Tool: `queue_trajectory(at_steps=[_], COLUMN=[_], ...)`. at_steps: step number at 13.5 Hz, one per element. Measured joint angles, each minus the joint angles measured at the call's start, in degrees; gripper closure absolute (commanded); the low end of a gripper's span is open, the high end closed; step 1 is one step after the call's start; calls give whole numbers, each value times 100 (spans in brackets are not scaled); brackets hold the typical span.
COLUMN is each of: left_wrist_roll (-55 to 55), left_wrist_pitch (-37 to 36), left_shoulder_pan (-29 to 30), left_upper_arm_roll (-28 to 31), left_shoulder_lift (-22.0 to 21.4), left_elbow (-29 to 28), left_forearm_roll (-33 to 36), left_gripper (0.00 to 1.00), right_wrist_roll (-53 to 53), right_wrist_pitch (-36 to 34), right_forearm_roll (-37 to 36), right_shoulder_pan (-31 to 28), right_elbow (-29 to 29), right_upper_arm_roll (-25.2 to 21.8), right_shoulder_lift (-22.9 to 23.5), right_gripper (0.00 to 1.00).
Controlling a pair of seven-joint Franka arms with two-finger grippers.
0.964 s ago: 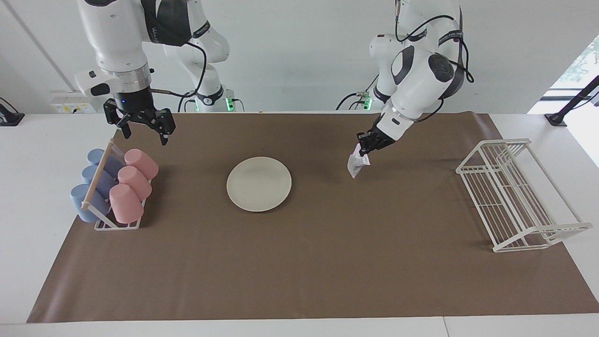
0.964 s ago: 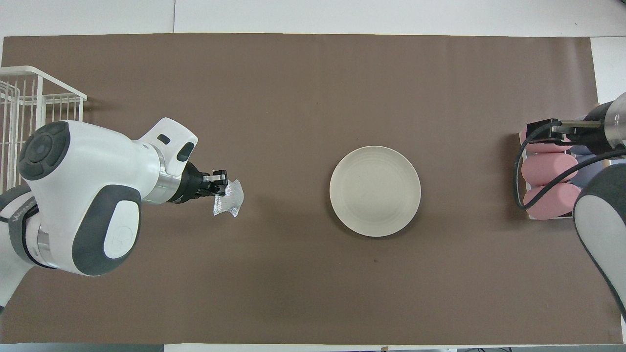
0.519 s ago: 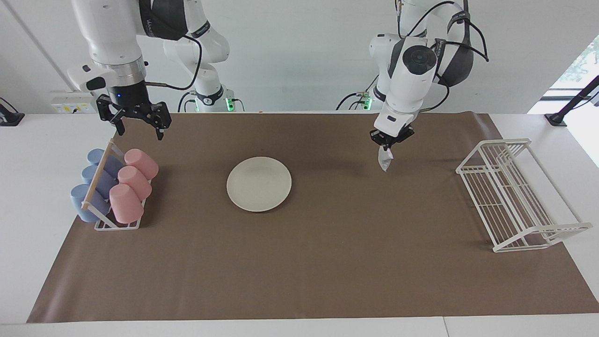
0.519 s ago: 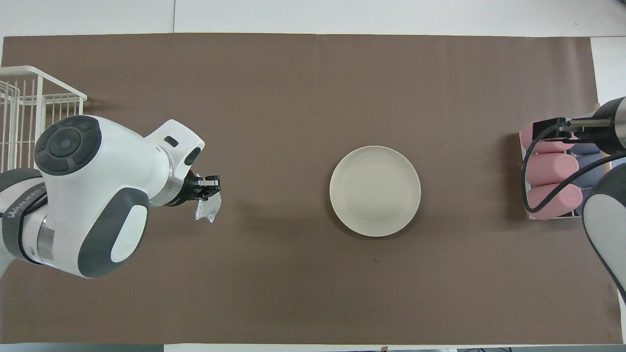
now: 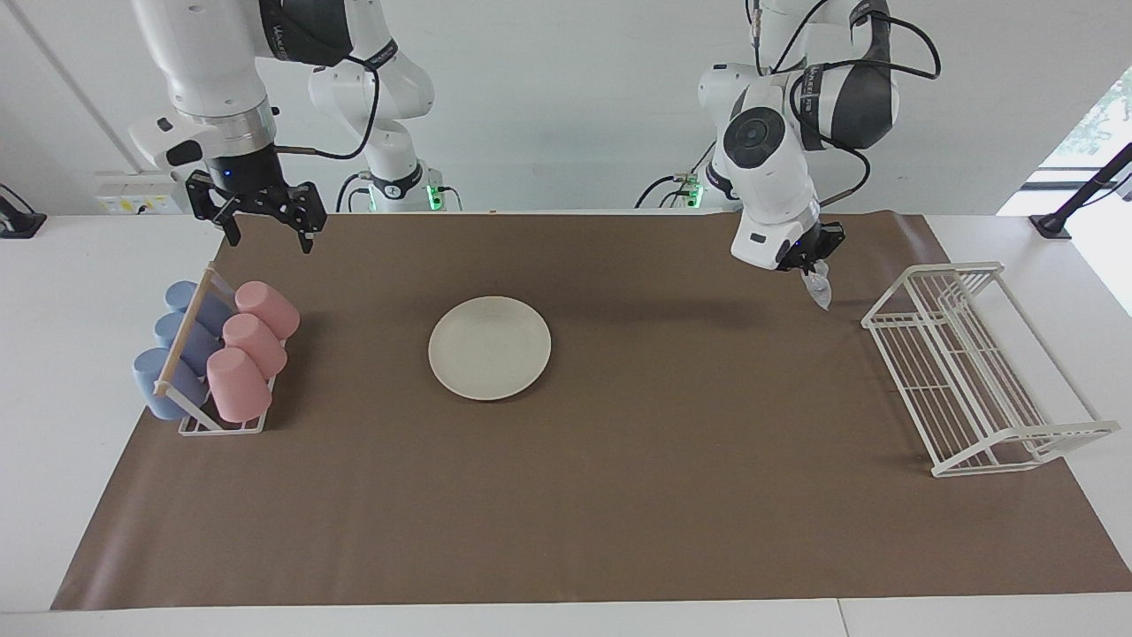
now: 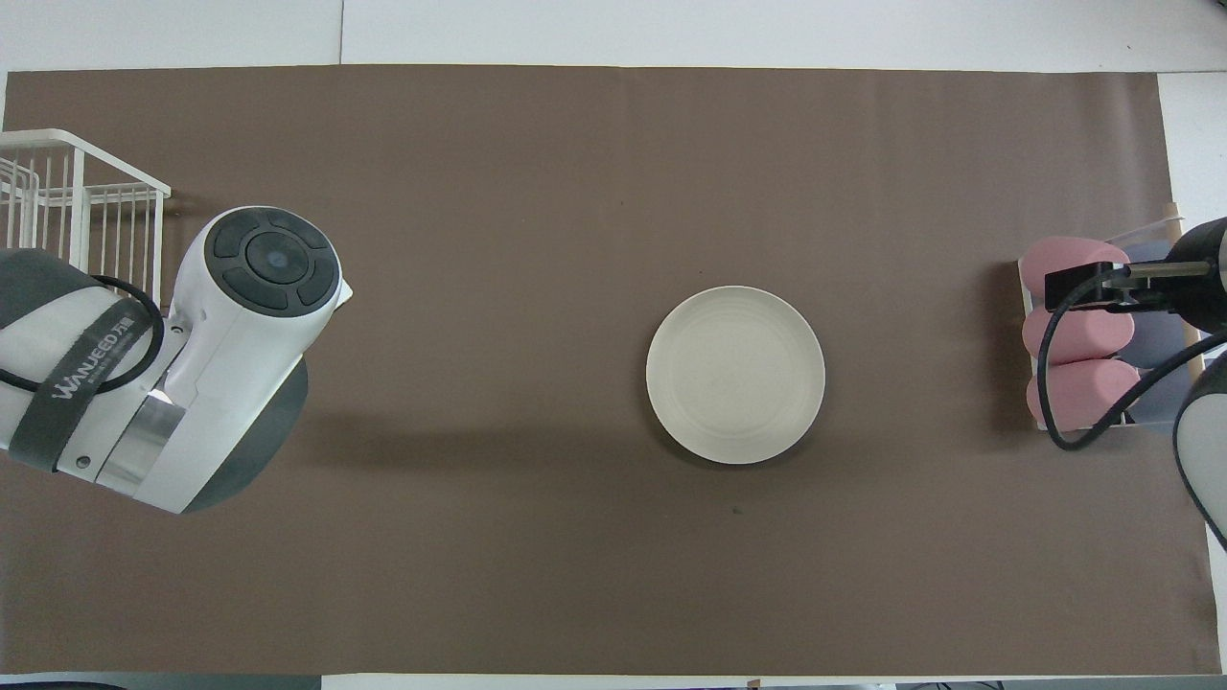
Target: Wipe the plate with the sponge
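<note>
Only facing view shows left hand point(image 5: 814, 265) gripping sponge point(image 5: 819, 289).

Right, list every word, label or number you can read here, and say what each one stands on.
"WANJEED", followed by small unreadable characters: on the black strap round the left arm, overhead view.
White print on the black band of the right arm, facing view: too small to read.
Nothing else carries text.

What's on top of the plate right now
Nothing lies on the plate; both views show its whole face bare. The sponge hangs from the shut left gripper over the brown mat, near the wire rack.
</note>
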Motion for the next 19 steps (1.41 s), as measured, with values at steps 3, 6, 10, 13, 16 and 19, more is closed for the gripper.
queue_trajectory(at_steps=[3, 6, 10, 13, 16, 19], left_wrist_roll=[-42, -45, -88, -361, -825, -1062], left_wrist_pitch=[-176, -244, -264, -262, -262, -231], left_shoulder_pan=[-9, -4, 140, 399, 541, 679], left_upper_arm_roll=[5, 43, 113, 128, 134, 136], left_shoulder_lift=[155, 279, 570, 1065, 1658, 1990], left_elbow=[19, 27, 57, 332, 619, 787], left_forearm_roll=[975, 1948, 3004, 3247, 3414, 3483], left_gripper=[100, 100, 100, 100, 100, 100], right_wrist_roll=[0, 0, -28, -28, -28, -28], right_wrist_pitch=[-27, -340, -595, -936, -982, -1018], right_forearm_roll=[391, 459, 464, 464, 464, 464], right_shoulder_pan=[0, 0, -2, -5, -5, -6], right_elbow=[-21, 64, 570, 970, 975, 975], right_upper_arm_roll=[0, 0, -5, -26, -35, -85], right_shoulder_lift=[16, 102, 488, 833, 918, 914], right_gripper=[0, 0, 0, 0, 0, 0])
